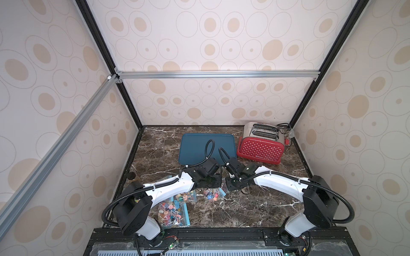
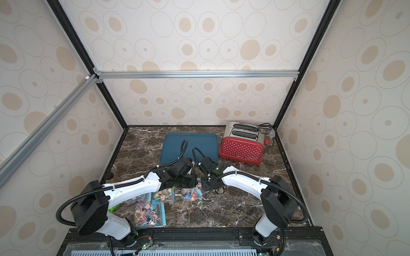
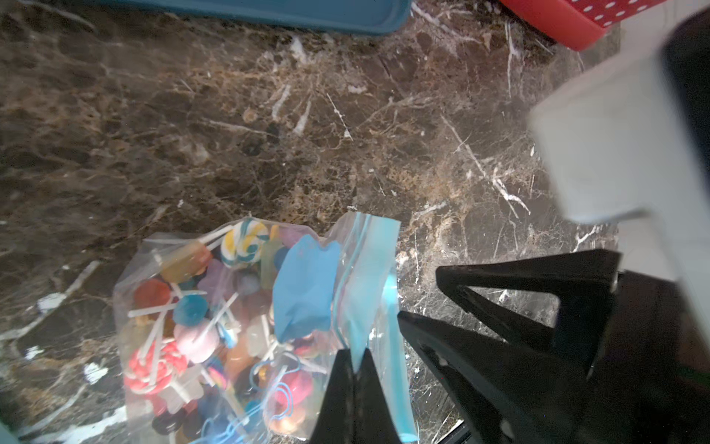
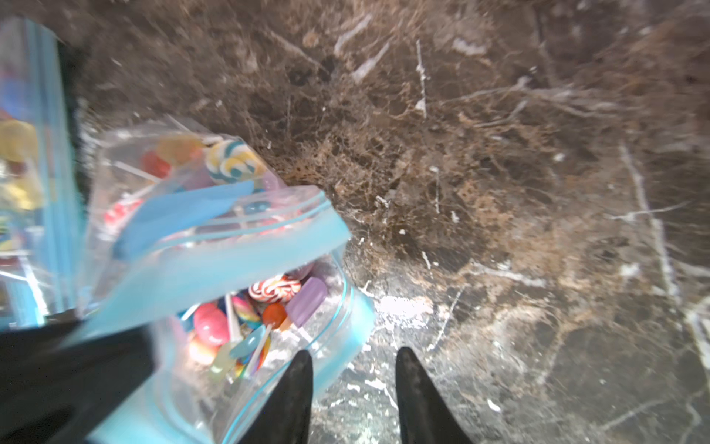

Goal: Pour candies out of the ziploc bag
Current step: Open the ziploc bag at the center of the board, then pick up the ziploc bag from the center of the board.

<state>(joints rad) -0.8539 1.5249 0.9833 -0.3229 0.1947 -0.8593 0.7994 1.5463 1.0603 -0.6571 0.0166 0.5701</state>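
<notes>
left tool [image 3: 355,369]: was pinched onto the ziploc bag [image 3: 369,246] zip strip.
right tool [image 4: 354,357]: was spread, just beside the bag mouth.
candies [image 3: 192,338]: were enclosed.

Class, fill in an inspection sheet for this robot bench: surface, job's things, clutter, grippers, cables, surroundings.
Surface: dark marble tabletop; no loose sweets seen on it.
Job's things: zip bag full of lollipops; other bags lie beside it, also filled.
Clutter: blue tray and red dotted toaster at the back.
Grippers: left gripper shut on the zip bag's blue edge; right gripper open beside the bag's mouth, holding nothing.
Cables: black hoses loop above both arms; toaster cord in the back corner.
Surroundings: wallpapered walls, metal frame.
</notes>
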